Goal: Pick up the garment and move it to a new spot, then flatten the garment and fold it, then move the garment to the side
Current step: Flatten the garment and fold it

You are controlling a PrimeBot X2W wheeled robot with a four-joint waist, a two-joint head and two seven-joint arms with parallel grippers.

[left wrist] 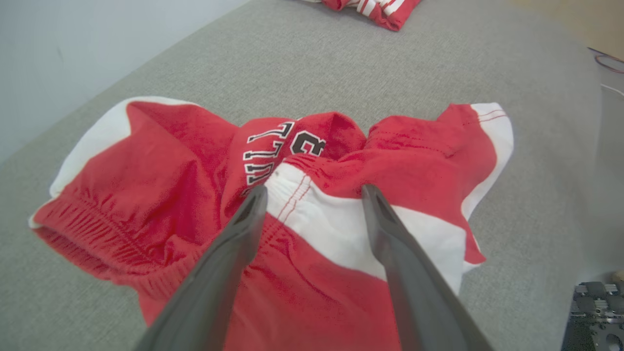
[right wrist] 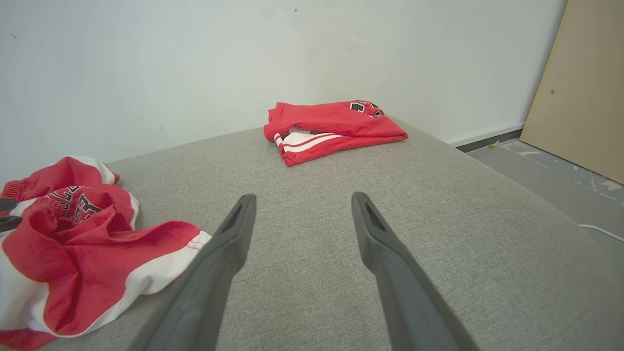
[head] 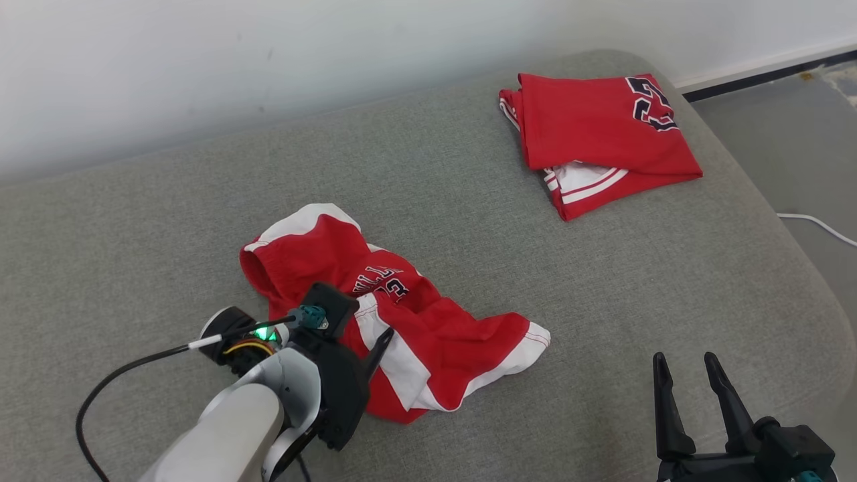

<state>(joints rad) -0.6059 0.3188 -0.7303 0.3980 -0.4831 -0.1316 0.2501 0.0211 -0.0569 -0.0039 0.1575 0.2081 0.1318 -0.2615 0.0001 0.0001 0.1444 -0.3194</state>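
1. Lying crumpled on the near left part of the grey cushion, the red-and-white garment shows a gathered waistband at its left end and dark lettering near its middle.
2. The left gripper sits over the near part of this garment, its two dark fingers spread apart and holding nothing. The tips point at a white band with red stitching.
3. Whether those tips touch the cloth cannot be told.
4. The right gripper is at the near right, well apart from the crumpled cloth, with its fingers spread apart and empty above bare cushion.
5. A folded red garment lies at the far right of the cushion, with white-striped edges showing on its near side and a dark number on top.
6. A pale wall runs along the far side of the cushion.
7. A white cable lies on the floor to the right of the cushion.
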